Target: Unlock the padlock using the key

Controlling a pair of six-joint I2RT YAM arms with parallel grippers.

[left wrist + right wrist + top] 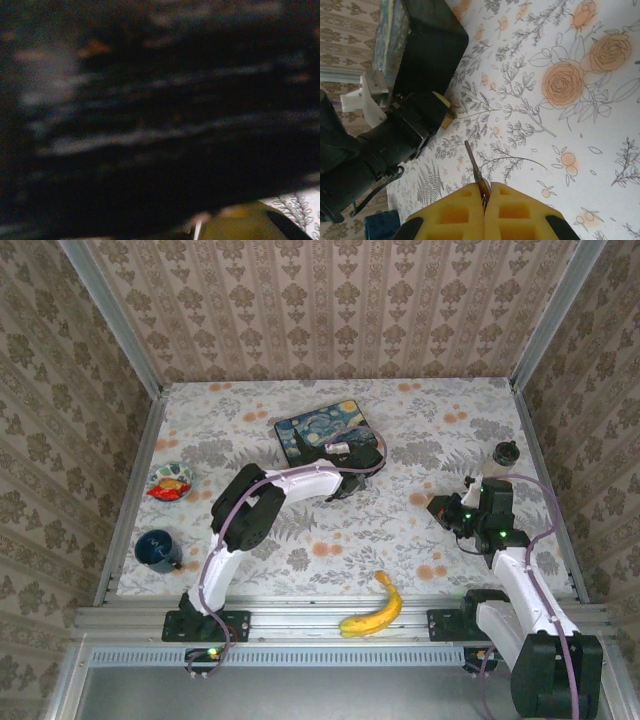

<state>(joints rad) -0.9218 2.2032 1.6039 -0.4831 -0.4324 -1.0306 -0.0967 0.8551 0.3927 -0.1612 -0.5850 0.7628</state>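
Note:
My right gripper [485, 197] has its yellow pads shut on the key [474, 162]. The thin blade sticks out up and to the left, over the flowered tablecloth. It points toward my left gripper [437, 107], a black body lying against the dark side of the starry-night tin [427, 45]. A small brass-gold piece, the padlock [446, 111], shows at that gripper's tip. From above, the left gripper [345, 483] sits just in front of the tin [310, 432] and the right gripper [440, 508] is off to its right. The left wrist view is dark and blurred, so the left jaws are unclear.
A banana [375, 608] lies near the front edge between the arm bases. A dark blue cup [155, 550] and a small plate with a red snack [170, 482] are at the left. A lidded cup [505, 453] stands at the right.

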